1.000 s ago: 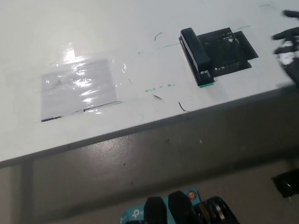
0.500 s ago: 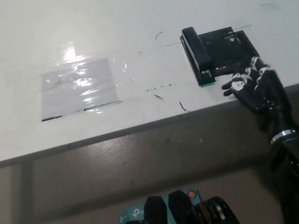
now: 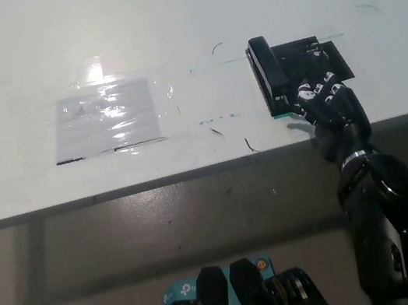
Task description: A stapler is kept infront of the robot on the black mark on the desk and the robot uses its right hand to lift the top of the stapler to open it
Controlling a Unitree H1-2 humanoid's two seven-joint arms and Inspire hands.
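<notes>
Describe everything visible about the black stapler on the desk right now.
The black stapler is a long, narrow bar with a dull plastic-looking finish. It lies flat and appears closed, running near to far along the left edge of the black square mark on the white desk. A small green patch shows at its near end. The black right hand sits at that near end, fingers right beside it; contact cannot be confirmed. The left hand is not in view.

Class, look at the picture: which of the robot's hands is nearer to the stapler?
The right. The black right hand is at the near end of the stapler, over the black mark beside it. The left hand is not in view.
</notes>
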